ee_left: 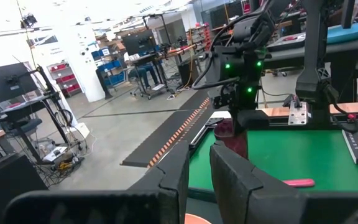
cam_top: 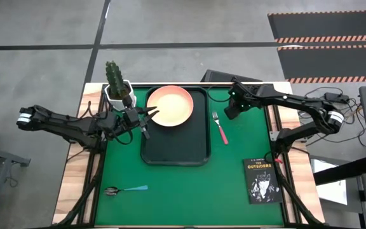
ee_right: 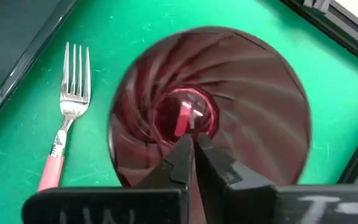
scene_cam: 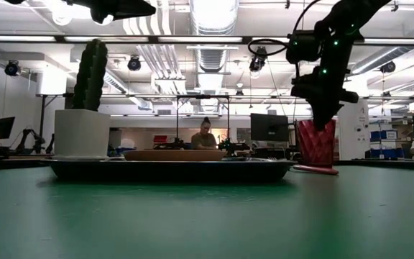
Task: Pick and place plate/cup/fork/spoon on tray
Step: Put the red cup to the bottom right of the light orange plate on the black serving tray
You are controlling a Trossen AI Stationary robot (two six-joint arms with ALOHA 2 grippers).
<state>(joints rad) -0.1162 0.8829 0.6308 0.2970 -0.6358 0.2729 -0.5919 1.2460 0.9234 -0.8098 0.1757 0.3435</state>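
Note:
The salmon-pink plate [cam_top: 170, 105] lies flat in the far half of the dark tray [cam_top: 174, 151]. My left gripper [cam_top: 147, 119] is open and empty, raised above the plate's left rim. The dark red cup [ee_right: 229, 93] stands on its base on the green mat right of the tray; it also shows in the low view [scene_cam: 315, 144]. My right gripper [ee_right: 194, 144] is shut, pointing down over the middle of the cup's mouth. The pink-handled fork [cam_top: 220, 127] lies between the tray and the cup. The blue-handled spoon [cam_top: 124, 189] lies near the front left. My right gripper comes at the cup from above, its shut fingertips [ee_right: 182, 155] at the level of the cup's mouth [scene_cam: 316, 124], over its middle. I cannot tell whether they touch the cup. The cup stands upright on the mat.
A cactus in a white pot [cam_top: 116, 86] stands at the far left, beside the tray's corner and close to my left gripper. A small black book [cam_top: 262, 180] lies at the front right. A person sits in the room beyond the table [scene_cam: 205, 135].

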